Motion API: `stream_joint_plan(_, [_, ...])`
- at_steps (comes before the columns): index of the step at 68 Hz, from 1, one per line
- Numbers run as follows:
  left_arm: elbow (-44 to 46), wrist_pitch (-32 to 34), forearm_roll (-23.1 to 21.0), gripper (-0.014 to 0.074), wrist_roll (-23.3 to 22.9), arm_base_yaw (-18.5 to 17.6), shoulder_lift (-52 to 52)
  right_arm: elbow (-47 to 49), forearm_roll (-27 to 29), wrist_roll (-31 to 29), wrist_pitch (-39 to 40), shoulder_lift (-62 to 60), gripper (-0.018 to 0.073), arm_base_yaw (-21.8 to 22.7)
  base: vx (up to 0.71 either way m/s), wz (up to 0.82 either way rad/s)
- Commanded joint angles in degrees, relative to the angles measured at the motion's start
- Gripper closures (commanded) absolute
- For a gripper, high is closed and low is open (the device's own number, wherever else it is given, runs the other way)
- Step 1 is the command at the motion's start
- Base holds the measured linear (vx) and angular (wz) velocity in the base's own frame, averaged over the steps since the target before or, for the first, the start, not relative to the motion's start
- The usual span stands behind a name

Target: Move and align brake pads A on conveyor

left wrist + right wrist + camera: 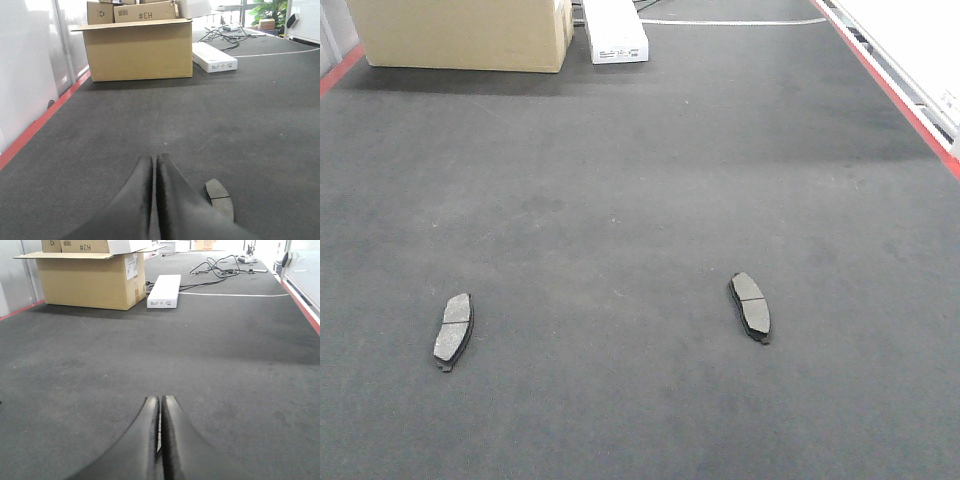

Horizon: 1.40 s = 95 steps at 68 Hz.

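Looking at the front view, you've got 2 brake pads lying flat on the conveyor [640, 180], grey face up and well apart from each other. The left pad [453, 331] sits down near the bottom left, and the right pad [750, 306] sits a bit right of centre and slightly further up the belt. Their far ends lean in toward each other, so the 2 aren't parallel. You can make out the thin groove across the middle of each. Your left gripper [154, 159] is closed, its 2 black fingers pressed together tip to tip with nothing between them. In that wrist view 1 pad lies on the belt just to the right of the fingers, its near end hidden behind them, so I can't tell if they touch. Your right gripper [160, 399] is closed the same way, fingers together and holding nothing, pointing up the belt. At the far end there's a cardboard box [460, 35] standing on the belt with a flat white box [615, 30] just beside it on its right, and some black cables [220, 270] lie further back. A red edge strip [900, 95] runs along the right side of the belt.
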<state>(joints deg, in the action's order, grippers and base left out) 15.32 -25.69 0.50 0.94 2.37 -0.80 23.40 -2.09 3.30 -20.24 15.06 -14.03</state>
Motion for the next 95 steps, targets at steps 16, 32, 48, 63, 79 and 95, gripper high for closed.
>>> stream_joint_plan(16, [1.3,4.6,-0.5,0.0603,-0.3,-0.1,-0.7,1.5,-0.2,-0.2,4.4,0.5,0.0565,0.3,-0.1,-0.02])
stream_joint_plan(32, [1.3,4.6,-0.5,0.0603,-0.3,-0.1,-0.7,1.5,-0.2,-0.2,4.4,0.5,0.0565,0.3,-0.24,-0.07])
stream_joint_plan(48, [1.3,4.6,-0.5,0.0603,-0.3,-0.1,-0.7,1.5,-0.2,-0.2,4.4,0.5,0.0565,0.3,-0.28,-0.12])
stream_joint_plan(63, [1.3,4.6,-0.5,0.0603,-0.3,-0.1,-0.7,1.5,-0.2,-0.2,4.4,0.5,0.0565,0.3,-0.31,-0.08])
stream_joint_plan(79, [1.3,4.6,-0.5,0.0603,-0.3,-0.1,-0.7,1.5,-0.2,-0.2,4.4,0.5,0.0565,0.3,-0.33,-0.03])
stream_joint_plan(95, [1.3,4.6,-0.5,0.0603,-0.3,-0.1,-0.7,1.5,-0.2,-0.2,4.4,0.5,0.0565,0.3,-0.3,-0.1])
